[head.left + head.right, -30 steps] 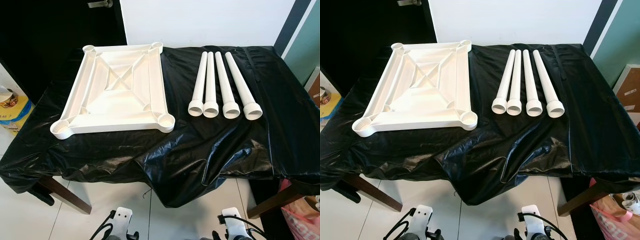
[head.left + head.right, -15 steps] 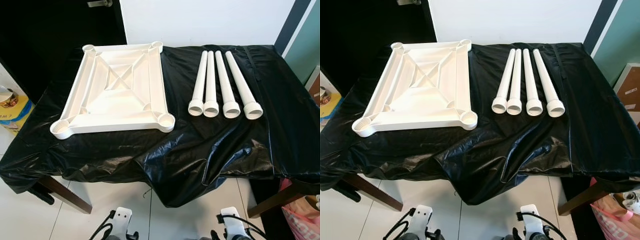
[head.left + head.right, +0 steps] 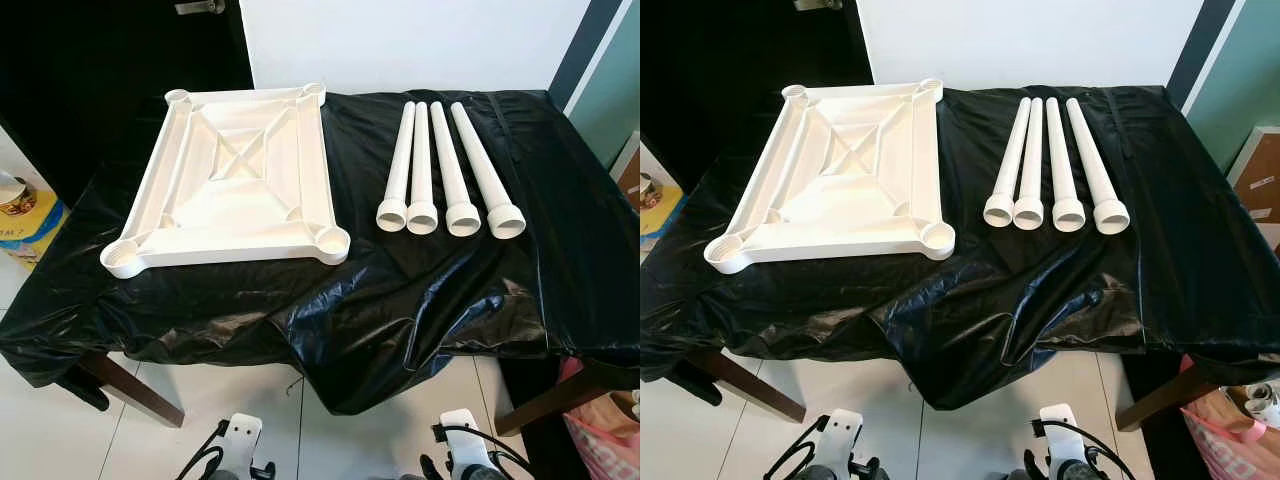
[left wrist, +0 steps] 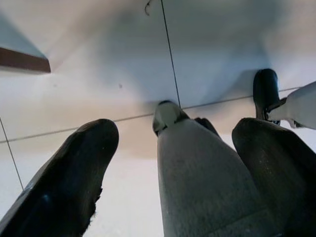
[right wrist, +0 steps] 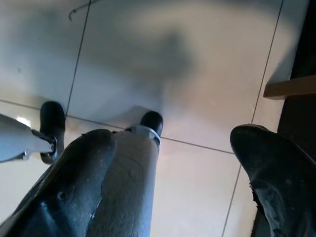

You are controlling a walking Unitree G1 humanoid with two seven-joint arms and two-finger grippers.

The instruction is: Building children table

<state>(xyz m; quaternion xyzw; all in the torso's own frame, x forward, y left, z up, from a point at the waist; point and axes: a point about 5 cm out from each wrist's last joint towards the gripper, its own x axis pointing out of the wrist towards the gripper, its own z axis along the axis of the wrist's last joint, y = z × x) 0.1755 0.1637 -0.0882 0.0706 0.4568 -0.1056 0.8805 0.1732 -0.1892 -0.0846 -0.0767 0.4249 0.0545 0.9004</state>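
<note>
Left eye view: tabletop (image 3: 235, 185) inverted (sockets up), four legs (image 3: 448, 170) staged — well ahead of both spread grippers, left gripper (image 4: 168, 163) and right gripper (image 5: 187, 168), hanging idle.

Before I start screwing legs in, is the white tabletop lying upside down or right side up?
Upside down. The tabletop shows its ribbed underside with an X brace, and the round leg sockets at its corners face up.
</note>
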